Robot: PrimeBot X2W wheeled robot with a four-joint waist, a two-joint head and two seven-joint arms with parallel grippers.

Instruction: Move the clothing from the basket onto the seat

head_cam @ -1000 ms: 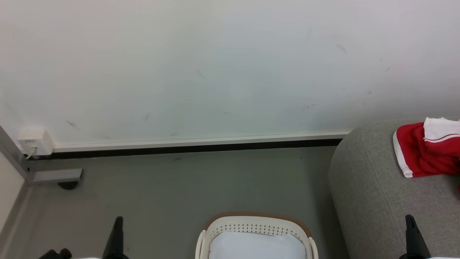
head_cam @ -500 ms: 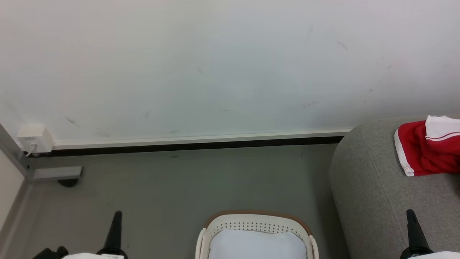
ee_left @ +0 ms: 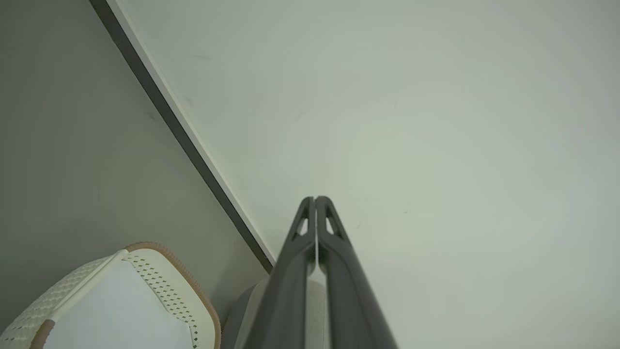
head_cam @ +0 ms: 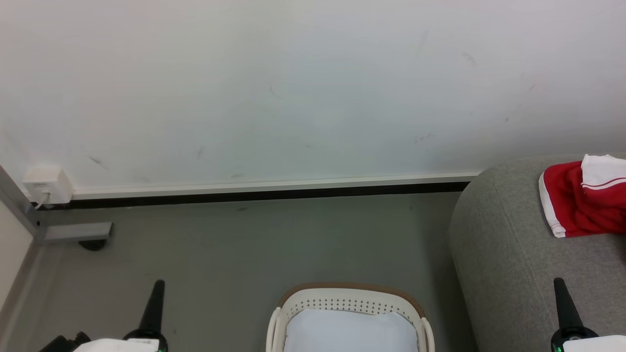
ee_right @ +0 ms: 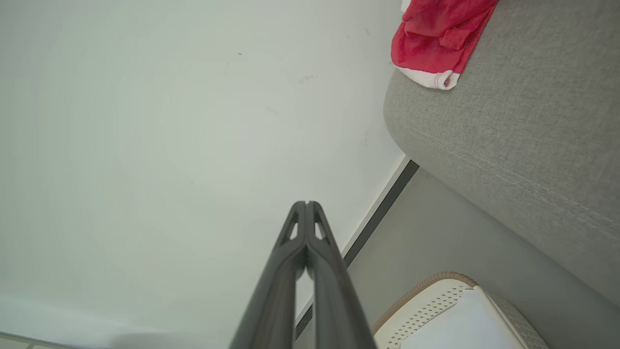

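Our left gripper (head_cam: pixel 157 289), at the lower left of the head view, and our right gripper (head_cam: pixel 560 287), at the lower right, both have their fingers pressed together and carry nothing. The clothing (head_cam: pixel 577 208) lies on the seat (head_cam: pixel 508 264) at the right edge, while the basket (head_cam: pixel 352 289) at bottom centre holds a pale liner sheet (head_cam: pixel 349 330) where we can see into it. We judge the transfer done or nearly so, and the next move calls for looking lower into the basket. We read no brand or writing anywhere.
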